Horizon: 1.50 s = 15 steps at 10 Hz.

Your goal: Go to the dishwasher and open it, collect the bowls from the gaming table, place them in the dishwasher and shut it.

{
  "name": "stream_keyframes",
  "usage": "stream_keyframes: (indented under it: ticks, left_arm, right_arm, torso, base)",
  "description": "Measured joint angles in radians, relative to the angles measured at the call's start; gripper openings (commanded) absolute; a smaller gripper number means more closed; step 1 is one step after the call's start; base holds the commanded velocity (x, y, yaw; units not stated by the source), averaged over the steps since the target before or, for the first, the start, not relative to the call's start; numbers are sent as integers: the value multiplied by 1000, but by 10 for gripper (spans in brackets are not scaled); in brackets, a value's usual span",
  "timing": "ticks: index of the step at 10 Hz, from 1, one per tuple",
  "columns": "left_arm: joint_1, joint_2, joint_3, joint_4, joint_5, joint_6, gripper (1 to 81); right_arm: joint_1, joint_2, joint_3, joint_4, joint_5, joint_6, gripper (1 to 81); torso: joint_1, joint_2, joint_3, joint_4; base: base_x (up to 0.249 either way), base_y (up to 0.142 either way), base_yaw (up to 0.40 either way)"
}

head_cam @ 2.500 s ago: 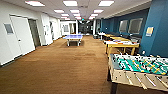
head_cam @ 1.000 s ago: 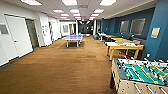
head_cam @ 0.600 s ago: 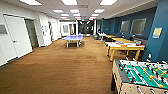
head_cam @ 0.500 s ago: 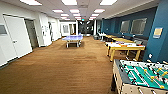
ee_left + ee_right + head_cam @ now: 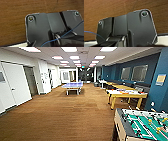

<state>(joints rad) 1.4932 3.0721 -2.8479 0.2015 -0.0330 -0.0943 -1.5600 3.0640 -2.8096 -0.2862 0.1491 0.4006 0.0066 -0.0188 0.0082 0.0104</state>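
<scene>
The gaming table [image 5: 140, 124] stands at the lower right of the head view, with a green pitch, rods of small players and light wood sides; only its near-left part is in the picture. The bowls are out of view, and so is the dishwasher. Both wrist views look down past the robot's own dark plate onto the brown floor [image 5: 12, 18] [image 5: 109, 8]. A thin blue cable [image 5: 70, 31] crosses the left wrist view.
A long room with brown carpet [image 5: 62, 117] stretches ahead. A blue table-tennis table [image 5: 72, 85] stands far off at the middle. A yellow-legged table [image 5: 125, 94] is at the right by the blue wall [image 5: 160, 92]. White doors [image 5: 15, 84] line the left wall.
The whole head view has shifted a little, so the camera has moved. The gaming table sits slightly lower in the picture than before. Nothing in the room itself has moved.
</scene>
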Motion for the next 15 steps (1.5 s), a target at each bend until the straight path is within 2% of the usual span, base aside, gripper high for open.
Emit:
stream_keyframes:
  ticks: [14, 15]
  left_arm:
    - [13, 5, 0, 0, 4, 1, 811]
    - [-9, 5, 0, 0, 2, 1, 811]
  right_arm:
    - [-11, 0, 0, -1, -4, 0, 811]
    - [7, 0, 0, -1, -3, 0, 811]
  torso:
    - [-2, -1, 0, 0]
    - [1, 1, -1, 0]
  base:
    - [191, 0, 0]
    - [191, 0, 0]
